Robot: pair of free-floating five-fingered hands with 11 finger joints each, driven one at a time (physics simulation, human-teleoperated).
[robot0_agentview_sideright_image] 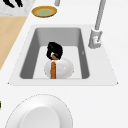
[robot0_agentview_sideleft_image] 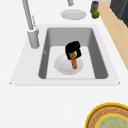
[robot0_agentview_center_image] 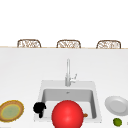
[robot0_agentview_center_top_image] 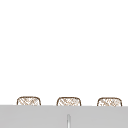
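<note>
In the left side view my right hand [robot0_agentview_sideleft_image: 73,50] hangs over the grey sink basin [robot0_agentview_sideleft_image: 51,37], its fingers curled round the top of an orange-brown carrot [robot0_agentview_sideleft_image: 74,63]. The carrot points down at a white plate [robot0_agentview_sideleft_image: 61,66] on the basin floor. The right side view shows the same hand [robot0_agentview_sideright_image: 54,49], carrot [robot0_agentview_sideright_image: 53,71] and plate [robot0_agentview_sideright_image: 65,67]. In the front view a big red ball [robot0_agentview_center_image: 67,114] covers them, with just the carrot tip [robot0_agentview_center_image: 85,115] peeking out. My left hand [robot0_agentview_center_image: 39,108] hovers by the sink's front left corner, fingers relaxed, holding nothing; its fingers [robot0_agentview_sideright_image: 13,3] show far off.
The faucet [robot0_agentview_center_image: 67,72] stands behind the basin. A yellow-rimmed brown plate [robot0_agentview_center_image: 11,110] lies on the counter to the left. To the right are a white plate [robot0_agentview_center_image: 116,105], a lime [robot0_agentview_center_image: 117,121] and a dark jar [robot0_agentview_sideleft_image: 94,5]. Woven chair backs [robot0_agentview_center_image: 28,43] line the counter's far edge.
</note>
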